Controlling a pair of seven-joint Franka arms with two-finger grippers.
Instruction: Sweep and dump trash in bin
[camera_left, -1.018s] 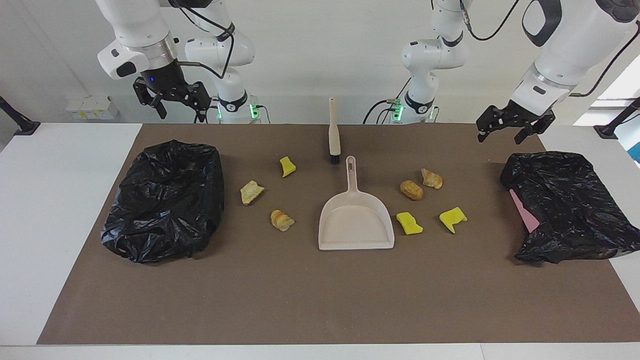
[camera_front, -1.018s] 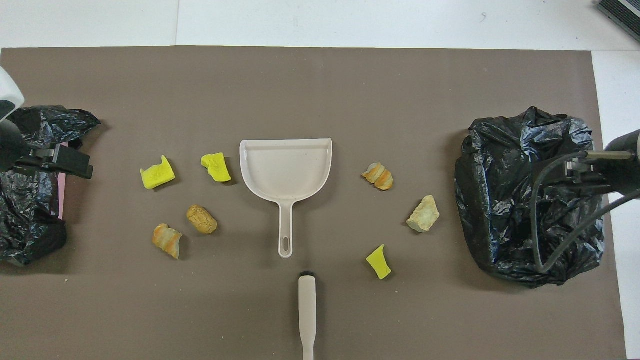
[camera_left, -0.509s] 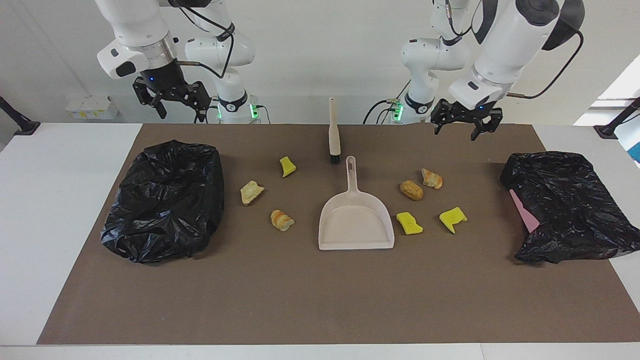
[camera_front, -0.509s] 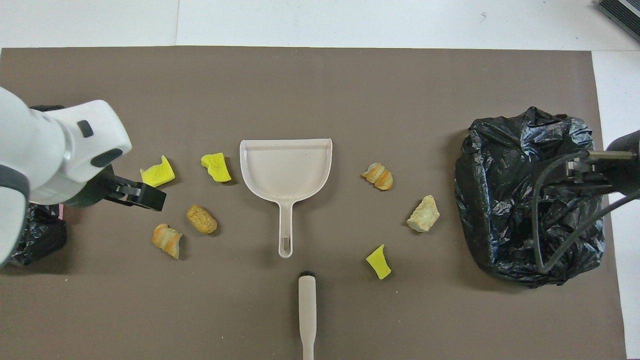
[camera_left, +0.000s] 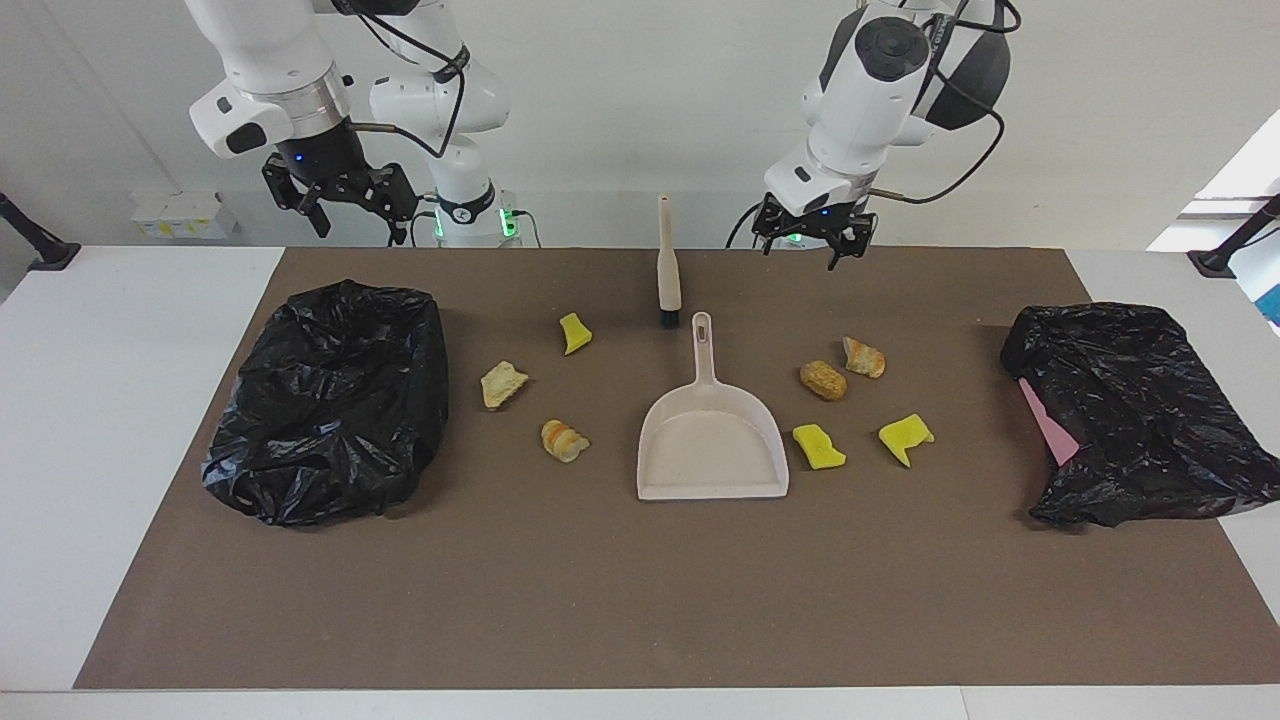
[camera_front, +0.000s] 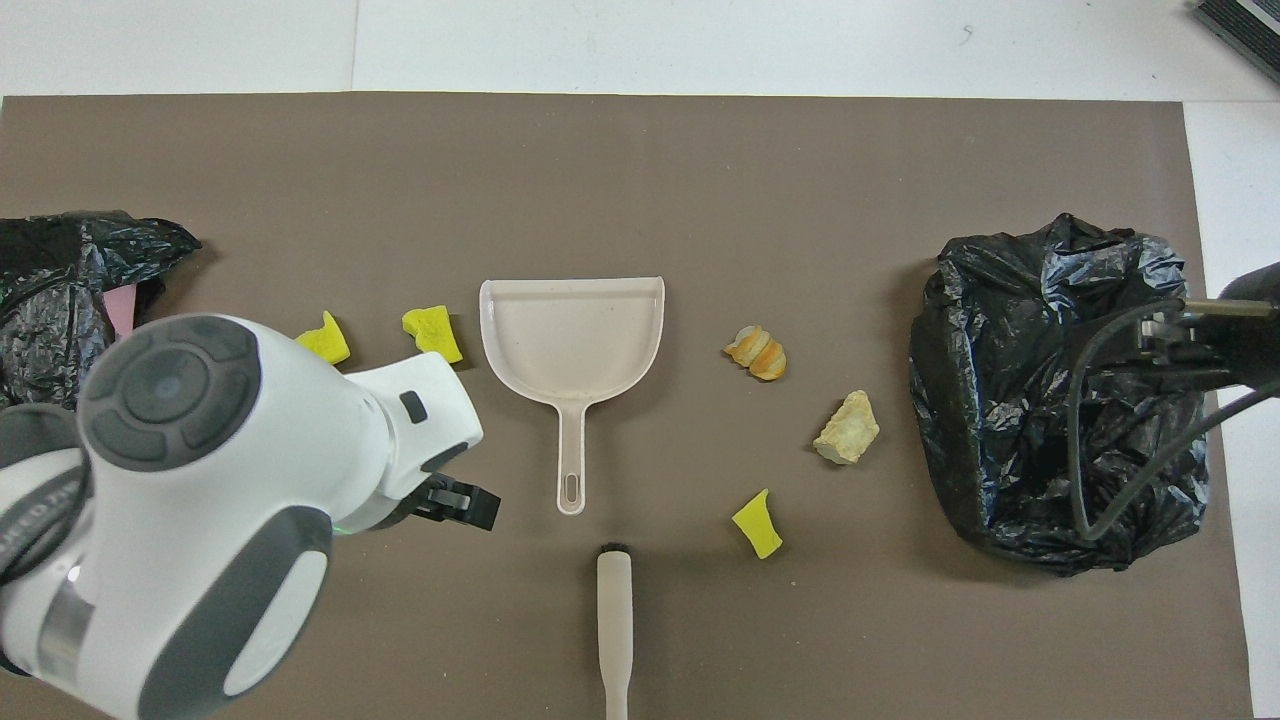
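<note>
1. No readable writing shows.
2. A brown mat (camera_left: 640, 600) covers the white table (camera_left: 110, 420).
3. Seven yellow sponge and tan bread scraps (camera_left: 819, 446) flank the beige plastic dustpan (camera_left: 712, 440).
4. Left gripper (camera_left: 812, 236) and right gripper (camera_left: 342, 203) hang open, empty.

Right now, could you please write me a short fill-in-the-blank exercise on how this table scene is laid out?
1. The dustpan has ____ pieces of trash lying inside it.
2. Yellow sponge chunks on the mat number ____.
3. The brush lies ____ to the robots than the dustpan.
4. The left gripper, its jaws ____, hangs above the mat near the brush.

Missing words: no; three; nearer; open
</note>
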